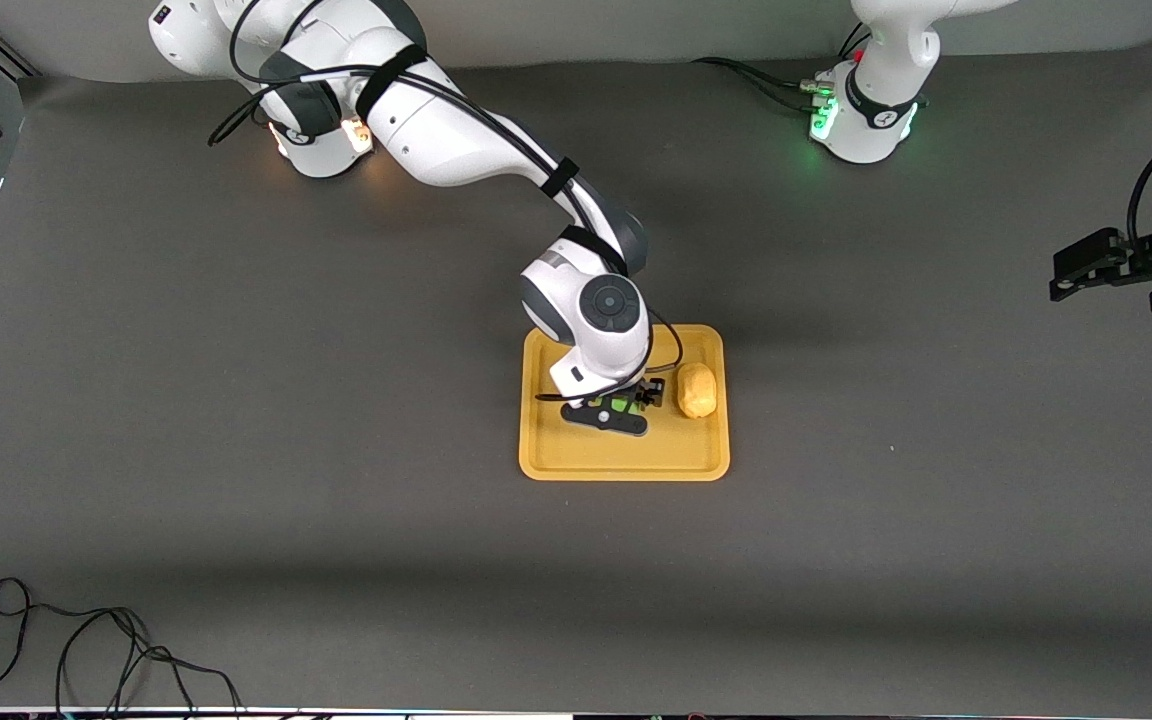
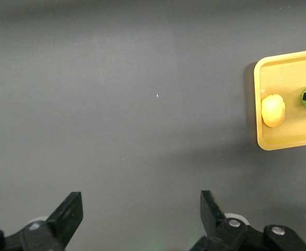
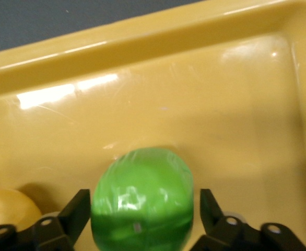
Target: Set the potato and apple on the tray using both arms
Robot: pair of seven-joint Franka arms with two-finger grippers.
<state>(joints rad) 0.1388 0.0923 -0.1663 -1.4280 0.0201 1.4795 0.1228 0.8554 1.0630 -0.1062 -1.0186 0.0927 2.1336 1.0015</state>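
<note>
While the left gripper (image 2: 137, 214) hangs spread, the right gripper (image 3: 141, 209) straddles the apple (image 3: 141, 201) on the tray (image 3: 142, 47).

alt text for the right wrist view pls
The right hand straddles the green apple inside the yellow-orange tray, a finger close on each side. The potato peeks in at the picture's edge, beside the apple.

1. Front view: high, facing the arm bases, whole table in frame.
2. Left wrist view: well up, looks down on bare table, catches the tray (image 2: 263, 141) at frame edge.
3. Right wrist view: very close, inside the tray (image 3: 142, 47).
4. Shared by all: tray (image 1: 624, 462).
</note>
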